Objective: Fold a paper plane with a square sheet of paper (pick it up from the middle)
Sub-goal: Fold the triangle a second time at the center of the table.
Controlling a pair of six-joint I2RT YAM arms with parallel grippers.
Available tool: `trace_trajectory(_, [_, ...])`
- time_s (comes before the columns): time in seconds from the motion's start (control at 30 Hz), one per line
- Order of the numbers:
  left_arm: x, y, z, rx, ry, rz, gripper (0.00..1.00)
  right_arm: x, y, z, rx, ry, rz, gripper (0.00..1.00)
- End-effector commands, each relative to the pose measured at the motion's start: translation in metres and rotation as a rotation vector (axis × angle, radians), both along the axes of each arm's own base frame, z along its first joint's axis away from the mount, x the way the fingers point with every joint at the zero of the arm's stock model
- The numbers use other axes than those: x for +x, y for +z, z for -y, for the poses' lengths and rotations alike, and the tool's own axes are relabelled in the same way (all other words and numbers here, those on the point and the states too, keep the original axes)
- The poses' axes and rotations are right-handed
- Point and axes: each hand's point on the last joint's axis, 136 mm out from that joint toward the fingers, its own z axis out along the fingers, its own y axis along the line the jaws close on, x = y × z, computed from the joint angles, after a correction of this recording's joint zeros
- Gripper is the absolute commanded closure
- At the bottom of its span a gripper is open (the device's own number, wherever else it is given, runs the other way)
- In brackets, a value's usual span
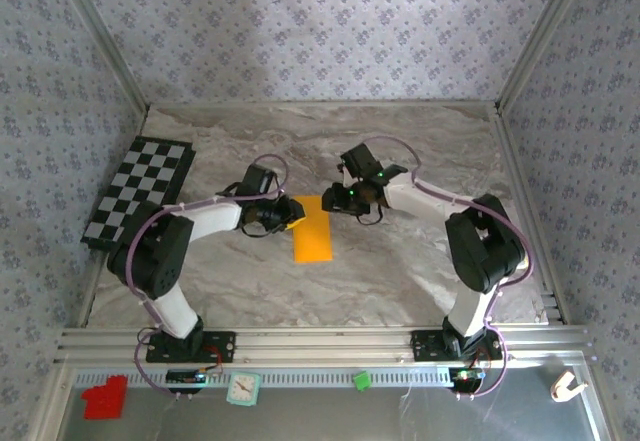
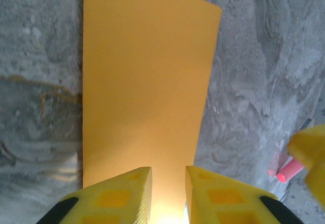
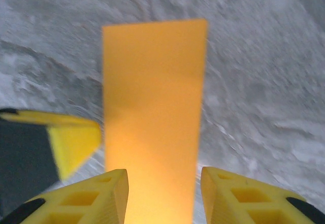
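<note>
Left claw (image 2: 167, 193), narrowly parted, and right claw (image 3: 165, 196), wider — both angled inward, low over the orange paper (image 1: 312, 231).

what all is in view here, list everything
sheet of paper: one, orange, narrow rectangle, flat mid-table
checkered mat: one, black and white, table's far left
block: one, red, near ledge, left
dial-faced thing: one, teal, near ledge
cube: one, green, near ledge, middle
hook-shaped piece: one, cream, near ledge, right
table: one, grey marbled
left claw: one, yellow fingers, open, at paper's far end
right claw: one, yellow fingers, open, at paper's far end
</note>
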Motion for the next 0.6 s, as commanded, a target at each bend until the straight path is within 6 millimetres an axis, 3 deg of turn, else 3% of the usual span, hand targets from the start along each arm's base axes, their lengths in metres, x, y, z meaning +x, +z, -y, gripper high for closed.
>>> trace_trajectory(0.0, [0.009,-0.007,0.001,-0.003,0.029,-0.023,0.77,-0.017,-0.013,0.008,0.025,-0.061,-0.082,0.54])
trace_trajectory(0.17, [0.008,-0.023,0.001,0.01,0.044,-0.069,0.78,-0.034,-0.021,0.011,0.078,-0.104,-0.142,0.5])
trace_trajectory(0.37, [-0.008,-0.051,-0.023,0.117,0.119,-0.159,0.8,-0.053,-0.029,0.01,0.142,-0.148,-0.218,0.5])
trace_trajectory(0.57, [-0.018,-0.061,-0.028,0.121,0.144,-0.195,0.81,-0.073,-0.035,0.002,0.206,-0.143,-0.292,0.49])
